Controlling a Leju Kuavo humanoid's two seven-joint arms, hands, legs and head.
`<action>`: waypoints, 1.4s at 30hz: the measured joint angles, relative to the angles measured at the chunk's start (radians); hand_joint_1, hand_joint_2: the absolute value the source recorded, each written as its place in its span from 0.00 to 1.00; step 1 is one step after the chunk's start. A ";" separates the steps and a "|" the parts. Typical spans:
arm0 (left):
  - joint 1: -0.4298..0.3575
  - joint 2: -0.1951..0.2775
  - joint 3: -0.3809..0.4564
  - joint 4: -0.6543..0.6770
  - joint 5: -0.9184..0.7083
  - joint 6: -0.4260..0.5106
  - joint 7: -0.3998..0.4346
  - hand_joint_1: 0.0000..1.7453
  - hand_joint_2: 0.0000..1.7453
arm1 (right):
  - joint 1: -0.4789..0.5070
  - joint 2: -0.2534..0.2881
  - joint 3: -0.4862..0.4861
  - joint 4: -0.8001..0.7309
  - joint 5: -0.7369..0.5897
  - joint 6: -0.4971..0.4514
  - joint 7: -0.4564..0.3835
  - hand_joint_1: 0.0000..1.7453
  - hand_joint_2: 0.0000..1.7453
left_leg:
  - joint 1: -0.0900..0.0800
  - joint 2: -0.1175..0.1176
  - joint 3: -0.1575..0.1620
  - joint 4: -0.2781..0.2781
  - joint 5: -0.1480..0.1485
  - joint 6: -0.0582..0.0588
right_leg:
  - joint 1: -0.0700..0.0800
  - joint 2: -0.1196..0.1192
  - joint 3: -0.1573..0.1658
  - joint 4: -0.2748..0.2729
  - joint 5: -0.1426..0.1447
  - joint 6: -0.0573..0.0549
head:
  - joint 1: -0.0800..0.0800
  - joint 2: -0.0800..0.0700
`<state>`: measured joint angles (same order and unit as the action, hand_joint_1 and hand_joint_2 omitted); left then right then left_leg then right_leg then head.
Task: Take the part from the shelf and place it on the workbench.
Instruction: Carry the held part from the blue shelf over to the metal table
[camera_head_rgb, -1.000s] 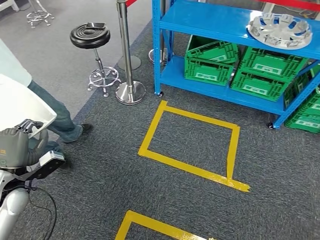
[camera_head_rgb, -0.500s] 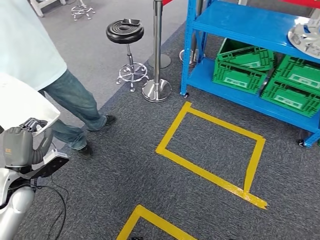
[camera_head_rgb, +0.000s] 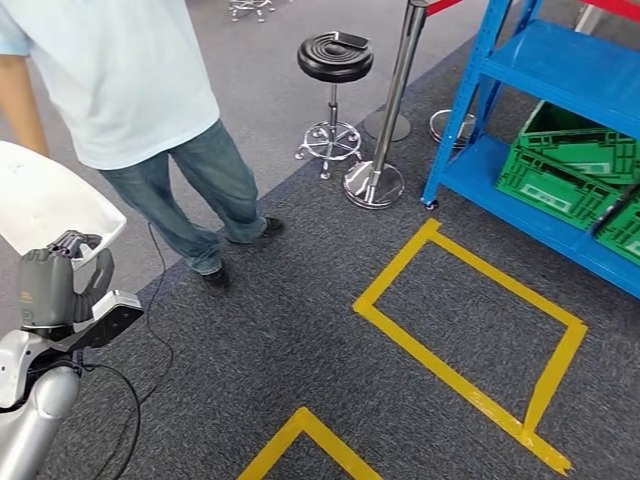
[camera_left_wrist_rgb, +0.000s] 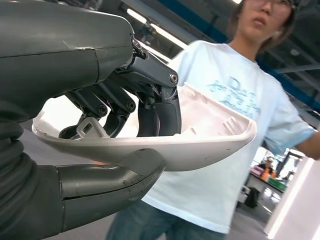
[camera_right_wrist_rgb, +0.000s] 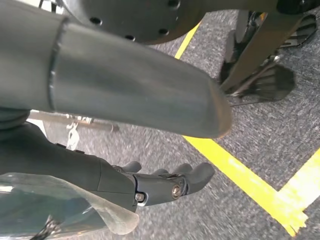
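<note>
A white curved plastic part (camera_head_rgb: 45, 205) is at the left edge of the head view, held up at about waist height. My left hand (camera_head_rgb: 56, 285) grips it from below, its fingers (camera_left_wrist_rgb: 151, 100) hooked inside the shell (camera_left_wrist_rgb: 211, 135) and the thumb pressed under its rim. My right hand (camera_right_wrist_rgb: 94, 170) hangs above the grey carpet, its fingers stretched out with nothing in them. The blue shelf (camera_head_rgb: 543, 60) stands at the far right, away from both hands.
A person in a light blue shirt and jeans (camera_head_rgb: 143, 90) stands close ahead on the left. A black stool (camera_head_rgb: 334, 57) and a chrome stanchion (camera_head_rgb: 385, 110) stand beyond. Green crates (camera_head_rgb: 573, 165) fill the shelf's lower level. Yellow tape squares (camera_head_rgb: 468, 340) mark the carpet.
The camera has swung left: shelf, stool and tape squares slid right in the picture, and the person now fills the upper left. My left hand still holds the white part.
</note>
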<state>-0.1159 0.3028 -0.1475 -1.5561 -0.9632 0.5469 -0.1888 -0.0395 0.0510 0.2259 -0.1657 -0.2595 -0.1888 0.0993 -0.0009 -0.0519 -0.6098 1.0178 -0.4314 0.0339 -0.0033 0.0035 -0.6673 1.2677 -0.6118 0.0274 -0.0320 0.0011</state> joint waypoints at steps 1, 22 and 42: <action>0.000 -0.001 0.000 0.000 0.000 0.000 0.000 1.00 1.00 | 0.001 0.000 0.001 0.000 0.001 0.000 0.000 0.00 0.00 | 0.000 -0.015 0.001 0.001 0.000 0.000 | -0.001 0.014 0.024 -0.066 0.044 -0.003 | 0.000 0.000; -0.005 0.000 0.004 0.007 0.014 0.009 0.003 1.00 1.00 | -0.001 -0.001 0.020 0.000 0.015 0.007 0.005 0.00 0.00 | -0.007 0.113 -0.002 0.004 -0.006 -0.021 | 0.008 -0.129 0.153 -0.270 0.086 -0.007 | -0.009 0.000; -0.030 0.003 0.002 0.018 0.009 0.009 0.003 1.00 1.00 | 0.000 0.001 0.027 0.000 0.031 0.009 0.009 0.00 0.00 | 0.007 0.025 -0.084 0.165 -0.087 -0.045 | -0.009 0.012 0.115 -0.264 0.120 -0.029 | -0.010 0.000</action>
<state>-0.1458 0.3056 -0.1460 -1.5376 -0.9539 0.5561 -0.1855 -0.0392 0.0523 0.2533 -0.1652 -0.2280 -0.1794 0.1083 0.0060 -0.0274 -0.6938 1.1829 -0.5183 -0.0110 -0.0123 0.0153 -0.5519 1.0035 -0.4919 -0.0019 -0.0425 0.0011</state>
